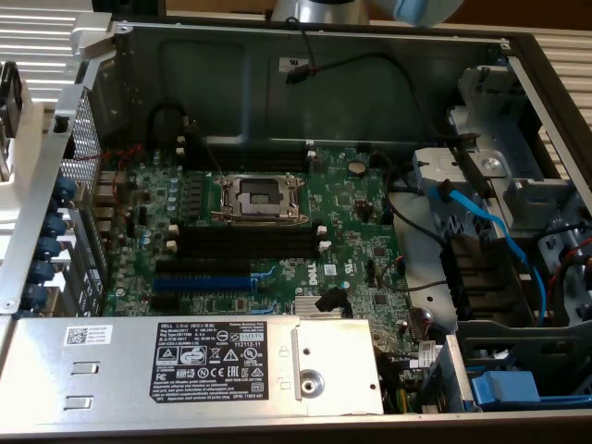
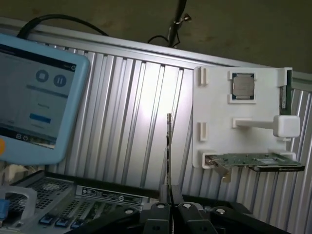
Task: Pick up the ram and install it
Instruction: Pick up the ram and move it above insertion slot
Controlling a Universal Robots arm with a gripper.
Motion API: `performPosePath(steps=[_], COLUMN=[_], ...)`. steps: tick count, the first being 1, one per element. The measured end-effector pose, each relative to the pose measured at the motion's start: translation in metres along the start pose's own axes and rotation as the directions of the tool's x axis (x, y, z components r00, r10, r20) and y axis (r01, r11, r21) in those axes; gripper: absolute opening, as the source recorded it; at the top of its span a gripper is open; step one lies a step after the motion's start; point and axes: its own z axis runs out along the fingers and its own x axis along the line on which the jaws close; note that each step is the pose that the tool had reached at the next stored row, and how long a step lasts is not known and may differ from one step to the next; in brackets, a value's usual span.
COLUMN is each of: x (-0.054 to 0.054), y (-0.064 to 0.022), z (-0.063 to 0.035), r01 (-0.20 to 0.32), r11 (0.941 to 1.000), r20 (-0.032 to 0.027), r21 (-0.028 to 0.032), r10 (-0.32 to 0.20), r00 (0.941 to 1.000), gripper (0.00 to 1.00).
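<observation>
An open computer case [image 1: 305, 55] is lying flat in the exterior view, its inside facing up. A green main board [image 1: 342, 231] is sitting on the case floor. A grey power unit [image 1: 120, 370] with a black label is lying along the near edge. In the middle of the board an open processor socket [image 1: 259, 196] is showing. Long black memory slots [image 1: 245, 242] are running side to side just in front of it. A blue expansion slot [image 1: 199, 284] is lying nearer still, toward the exterior view's left. Blue cables [image 1: 499, 231] are trailing through the drive bay on the exterior view's right.

In the wrist view a ribbed metal table [image 2: 126, 97] is stretching out behind the arm. A screen with a pale blue frame [image 2: 34, 97] is sitting over it. A white holder plate [image 2: 219, 112] is lying on the table, carrying a square processor chip [image 2: 243, 86] and a green card [image 2: 256, 160].

The tool [image 2: 170, 207] is pinching the ram [image 2: 168, 146] near its middle, its dark fingers [image 2: 158, 214] standing narrow on either side of it. The ram is showing edge-on as a thin strip. Its long axis is running between the fingertips, with an end sticking out on each side of them. It is hanging clear of the table and the white plate.
</observation>
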Motion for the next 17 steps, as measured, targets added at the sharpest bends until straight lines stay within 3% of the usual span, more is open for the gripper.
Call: performPosePath(steps=[8,17], x=[0.017,0.029], y=[-0.0253,-0.0636], z=[-0.0094,-0.0231], r01=[0.0,0.0], r11=[1.0,1.0], r20=[0.002,0.0034], r21=[-0.0009,-0.0021], r10=[0.0,0.0], r00=[1.0,1.0], gripper=[0.12,0.12])
